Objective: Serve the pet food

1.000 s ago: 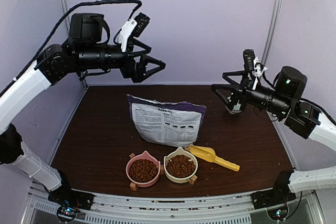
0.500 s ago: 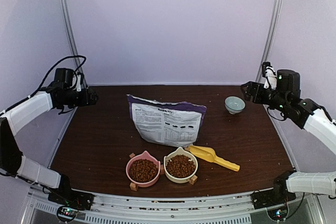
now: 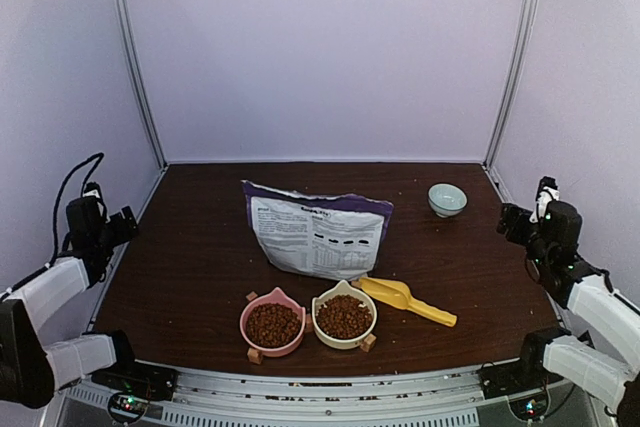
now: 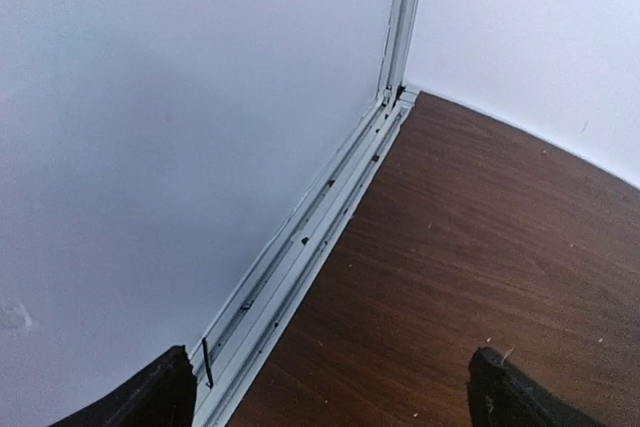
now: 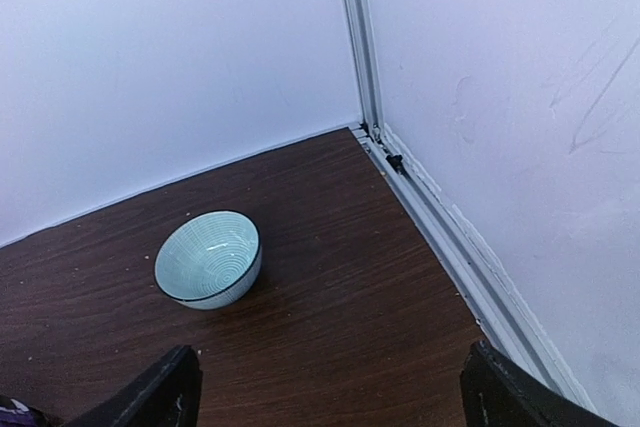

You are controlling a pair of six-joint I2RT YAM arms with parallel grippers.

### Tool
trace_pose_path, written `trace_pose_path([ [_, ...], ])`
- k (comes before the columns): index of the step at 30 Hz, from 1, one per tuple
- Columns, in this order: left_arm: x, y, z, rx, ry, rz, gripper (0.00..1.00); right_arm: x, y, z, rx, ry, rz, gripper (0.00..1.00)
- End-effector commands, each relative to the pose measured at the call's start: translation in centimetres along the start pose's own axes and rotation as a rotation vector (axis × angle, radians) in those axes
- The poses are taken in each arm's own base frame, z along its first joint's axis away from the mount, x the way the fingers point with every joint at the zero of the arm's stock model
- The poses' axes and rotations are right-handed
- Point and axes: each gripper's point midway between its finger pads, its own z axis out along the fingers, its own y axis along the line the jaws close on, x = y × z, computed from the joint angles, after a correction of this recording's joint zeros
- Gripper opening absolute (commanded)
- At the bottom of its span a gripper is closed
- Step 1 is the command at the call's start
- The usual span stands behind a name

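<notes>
— At the near edge of the dark wooden table (image 3: 190, 247), small dark-brown dry kibble pellets (image 3: 273, 325) are heaped in two cat-eared bowls, a pink bowl (image 3: 276, 296) and a cream bowl (image 3: 346, 289), set touching side by side. How is progress judged?

— As done or nearly so, since both bowls are filled. A yellow plastic scoop (image 3: 405, 299) is laid flat just beside the cream bowl, touched by nothing. No kibble can be made out in it.

— And the bag?

— A large purple food bag (image 3: 315, 232) with a white label is set behind the bowls, label up. Whether it is open cannot be told.

— Pincers?

— The left gripper (image 4: 335, 392) is spread wide, with only bare table and wall rail between its fingertips. The right gripper (image 5: 330, 387) is spread just as wide and holds nothing. A small pale-blue ribbed ceramic bowl (image 5: 208, 259) is seen ahead of it, apart from it and apparently empty.

— Why are the arms placed so?

— Both are held low at the table's outer sides, well apart from everything. This is judged a rest pose, so the filled bowls cannot be knocked.
</notes>
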Motion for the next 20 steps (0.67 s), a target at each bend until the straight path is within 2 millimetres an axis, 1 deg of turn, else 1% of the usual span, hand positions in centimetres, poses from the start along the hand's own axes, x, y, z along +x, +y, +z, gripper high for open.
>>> trace_pose_path([
  [1,-1.4,-1.9,0.7,0.099,-0.191,0.095,0.98,-2.1,-1.4,-0.7,0.039,-0.253,-0.007,0.92],
  [2,-1.2,-2.7,1.1,0.138,-0.196,0.110,0.98,-2.1,-1.2,-0.7,0.024,-0.280,-0.006,0.92],
  [5,-1.1,-5.2,2.4,0.218,-0.182,0.161,0.98,-1.3,-0.8,-0.4,-0.006,-0.300,-0.026,0.92],
  [8,-1.5,-5.9,3.5,0.232,-0.195,0.173,0.98,-0.6,-0.9,0.3,0.002,-0.296,-0.058,0.91],
  [11,-1.7,-5.9,4.0,0.221,-0.194,0.174,0.98,0.0,-1.0,0.9,0.014,-0.286,-0.087,0.91],
  [16,-1.8,-6.0,3.8,0.226,-0.205,0.181,0.98,0.2,-0.9,0.9,0.002,-0.280,-0.083,0.91],
  [20,-2.0,-5.1,3.7,0.182,-0.219,0.172,0.98,0.1,-0.8,0.9,0.001,-0.284,-0.090,0.91],
])
